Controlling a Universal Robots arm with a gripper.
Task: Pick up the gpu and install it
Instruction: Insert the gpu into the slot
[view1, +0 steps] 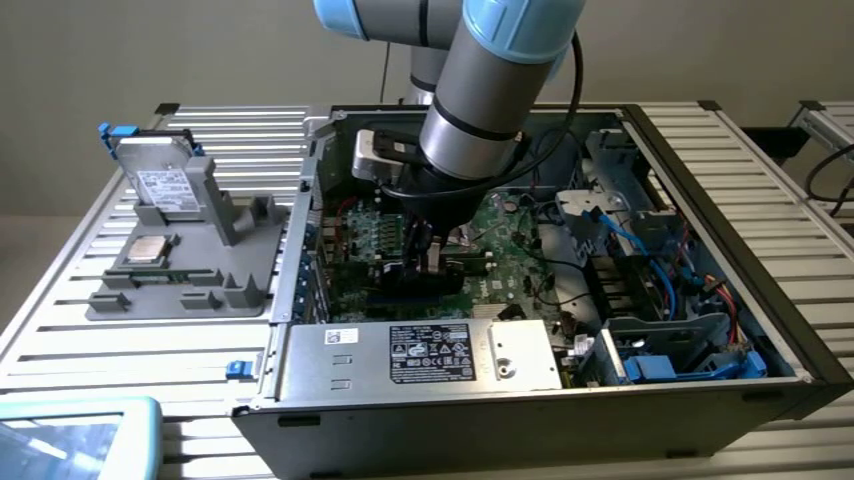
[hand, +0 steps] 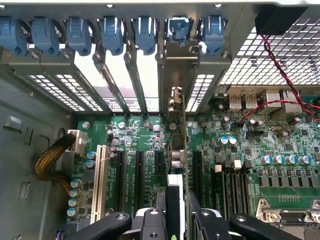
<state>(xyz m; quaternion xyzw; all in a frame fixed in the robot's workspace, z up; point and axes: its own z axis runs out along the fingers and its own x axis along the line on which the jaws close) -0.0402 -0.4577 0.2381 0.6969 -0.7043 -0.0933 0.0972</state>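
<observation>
The gpu (hand: 176, 150) stands on edge over the green motherboard (hand: 280, 145), inside the open computer case (view1: 694, 300). It runs from my fingers toward the rear wall, and its silver end bracket (hand: 174, 75) lies against one of the rear slot openings. My gripper (hand: 177, 215) is shut on the card's near end, one black finger on each face. In the exterior view the gripper (view1: 430, 258) reaches down into the middle of the case with the dark card (view1: 416, 278) below it. Whether the card's edge sits in a slot is hidden.
Blue bracket latches (hand: 112, 32) line the rear wall above the slot covers. Black expansion slots (hand: 139, 175) and a braided cable (hand: 50, 160) lie beside the card. The silver power supply (view1: 427, 350) lies along the case's near side in the exterior view. A grey tray (view1: 174, 290) with a hard drive (view1: 167, 185) sits at the exterior view's left.
</observation>
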